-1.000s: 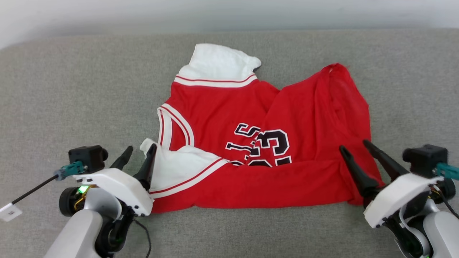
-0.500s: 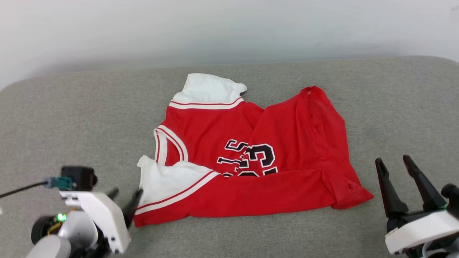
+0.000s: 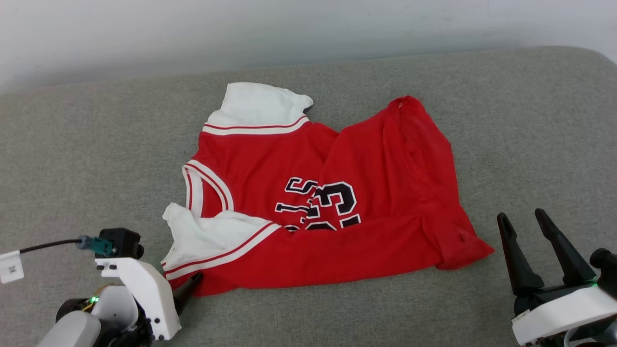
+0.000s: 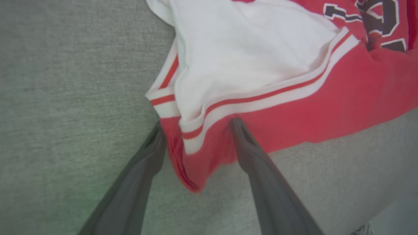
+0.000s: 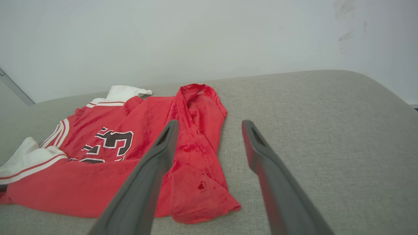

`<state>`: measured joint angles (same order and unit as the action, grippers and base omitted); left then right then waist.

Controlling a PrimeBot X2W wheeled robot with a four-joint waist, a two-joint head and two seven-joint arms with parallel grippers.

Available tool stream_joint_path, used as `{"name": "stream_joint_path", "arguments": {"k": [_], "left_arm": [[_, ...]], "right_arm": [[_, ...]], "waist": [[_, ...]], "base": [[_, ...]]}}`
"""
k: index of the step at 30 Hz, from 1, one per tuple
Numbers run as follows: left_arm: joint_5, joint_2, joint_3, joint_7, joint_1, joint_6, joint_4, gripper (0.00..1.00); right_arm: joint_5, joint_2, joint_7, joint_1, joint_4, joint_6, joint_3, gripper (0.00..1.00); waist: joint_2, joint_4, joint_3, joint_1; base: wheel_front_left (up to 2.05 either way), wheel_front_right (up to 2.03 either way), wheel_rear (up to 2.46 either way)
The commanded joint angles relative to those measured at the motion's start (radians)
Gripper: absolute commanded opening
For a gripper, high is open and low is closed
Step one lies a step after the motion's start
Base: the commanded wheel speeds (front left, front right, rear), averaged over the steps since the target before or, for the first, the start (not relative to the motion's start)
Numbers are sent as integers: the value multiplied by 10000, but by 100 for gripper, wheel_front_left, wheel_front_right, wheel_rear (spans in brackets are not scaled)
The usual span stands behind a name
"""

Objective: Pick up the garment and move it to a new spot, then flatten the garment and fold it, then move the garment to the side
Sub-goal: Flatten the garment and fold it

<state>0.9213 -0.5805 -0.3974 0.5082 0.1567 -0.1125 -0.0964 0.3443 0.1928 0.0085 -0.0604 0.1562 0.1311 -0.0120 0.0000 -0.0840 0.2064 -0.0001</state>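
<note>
Jaws of my left gripper point(image 4: 197, 124), at 7 o'clock in the head view, stand spread wide. The near-left corner of the garment point(image 3: 376, 168) lies between the two fingers, and they do not clamp it. One finger tip is over the red hem. The other is just beside the striped edge, above the grey fabric surface point(image 3: 72, 159).

The garment lies in the middle of this surface, spread out but creased. I see a diagonal fold that runs through its centre, beside the black-white number print point(image 3: 332, 202). One white sleeve point(image 3: 255, 103) points to 11 o'clock, and a second white sleeve point(image 3: 207, 236) is at 8 o'clock.

At 4 o'clock my right gripper point(image 3: 521, 215) is also released and empty. It is near the red corner on the garment's right side, but apart from it.
</note>
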Motion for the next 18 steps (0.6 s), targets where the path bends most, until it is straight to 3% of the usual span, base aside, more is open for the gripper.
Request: {"name": "stream_joint_path", "arguments": {"k": [1, 2, 3, 4, 6, 10, 18], "left_arm": [[95, 185, -168, 173, 113, 122, -272, 100], [179, 282, -283, 337, 177, 214, -447, 100], [239, 349, -413, 520, 221, 286, -606, 85], [334, 450, -521, 649, 227, 368, -744, 44], [516, 709, -549, 622, 288, 523, -923, 0], [555, 813, -469, 278, 343, 748, -1055, 0], [319, 672, -50, -576, 647, 873, -428, 0]], "right_arm": [[99, 43, 81, 163, 42, -6, 35, 100], [146, 65, 87, 216, 69, -6, 38, 100], [204, 75, 173, 232, 64, -6, 39, 100], [224, 112, 224, 225, 70, -6, 63, 100], [424, 170, 416, 238, 29, -6, 140, 100], [1059, 504, 1321, 276, -138, -6, 406, 100], [2203, 1429, 4712, 595, -527, -6, 900, 100]], "waist": [[0, -64, 251, 1], [0, -69, 323, 1], [0, -80, 388, 1], [0, -94, 452, 1], [0, -101, 528, 1], [0, -50, 592, 1], [0, 235, 615, 1]], "base": [[0, 0, 0], [0, 0, 0], [0, 0, 0], [0, 0, 0], [0, 0, 0], [0, 0, 0], [0, 0, 0]]}}
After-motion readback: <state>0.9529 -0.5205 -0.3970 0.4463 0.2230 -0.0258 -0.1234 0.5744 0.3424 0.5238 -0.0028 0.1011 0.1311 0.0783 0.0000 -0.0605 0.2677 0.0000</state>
